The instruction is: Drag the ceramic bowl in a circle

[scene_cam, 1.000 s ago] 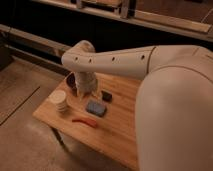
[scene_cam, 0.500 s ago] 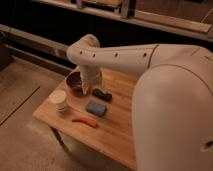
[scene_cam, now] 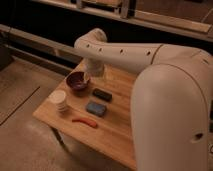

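Ceramic bowl [scene_cam: 77, 81] sits on the worktop [scene_cam: 120, 131] just beside the jaws, on their cup-stack side, near the far corner; the gripper [scene_cam: 88, 76] hangs with its jaws part open — touching the bowl's rim or clear of it, I cannot tell; no firm hold shows, so the circle looks not yet traced and the whole dragging loop remains. Nearer the camera than the jaws lie a dark block [scene_cam: 102, 94], a blue block [scene_cam: 96, 108] and a cup stack [scene_cam: 60, 100] — things to skirt.
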You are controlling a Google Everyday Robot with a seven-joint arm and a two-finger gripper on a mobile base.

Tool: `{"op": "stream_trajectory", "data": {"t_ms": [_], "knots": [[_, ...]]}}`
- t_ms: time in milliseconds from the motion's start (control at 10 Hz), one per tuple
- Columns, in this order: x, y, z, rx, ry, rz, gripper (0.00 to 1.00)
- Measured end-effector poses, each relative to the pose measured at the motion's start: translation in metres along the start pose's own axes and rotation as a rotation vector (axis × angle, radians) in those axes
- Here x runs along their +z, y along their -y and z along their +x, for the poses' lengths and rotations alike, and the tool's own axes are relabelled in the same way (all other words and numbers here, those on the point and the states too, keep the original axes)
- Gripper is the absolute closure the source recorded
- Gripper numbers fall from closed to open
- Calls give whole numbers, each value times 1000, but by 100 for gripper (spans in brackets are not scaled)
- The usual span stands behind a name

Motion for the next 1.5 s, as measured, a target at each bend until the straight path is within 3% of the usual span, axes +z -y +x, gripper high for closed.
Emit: {"op": "stream_trajectory", "data": {"t_ms": [300,1000,1500], "knots": [[9,-2,-23,78,21,-12,35],[16,-9,-29,90,11,-4,35],[29,-68,-47,95,-14,-45,35]]}}
